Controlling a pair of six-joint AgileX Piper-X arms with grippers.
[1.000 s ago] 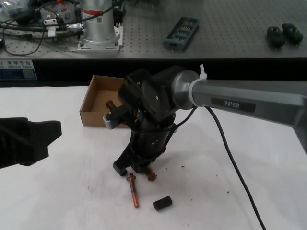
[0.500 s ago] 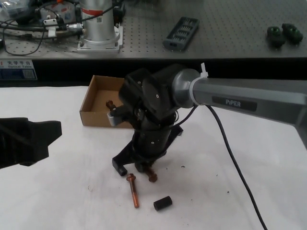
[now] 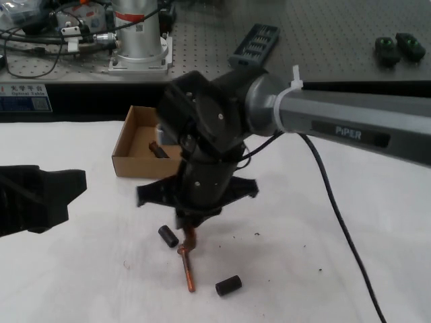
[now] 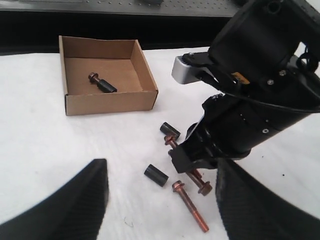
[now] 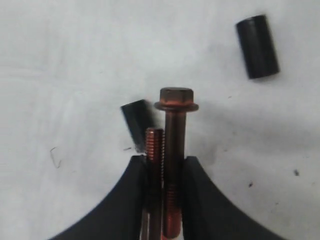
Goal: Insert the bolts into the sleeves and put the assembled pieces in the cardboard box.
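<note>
Probably a lab: a perforated optical bench with cables and a metal column behind.

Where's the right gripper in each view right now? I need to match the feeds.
High view: right gripper mid-bench, pointing down, nearer than the cardboard box.
Left wrist view: right gripper beside the cardboard box, above the copper bolts.
Right wrist view: its fingers close up, copper bolts between them.
Shared landmark: the copper bolts at its fingertips.

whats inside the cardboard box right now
One bolt in a black sleeve lies on the floor of the box. In the left wrist view the near wall hides a strip of floor just behind it.
</note>
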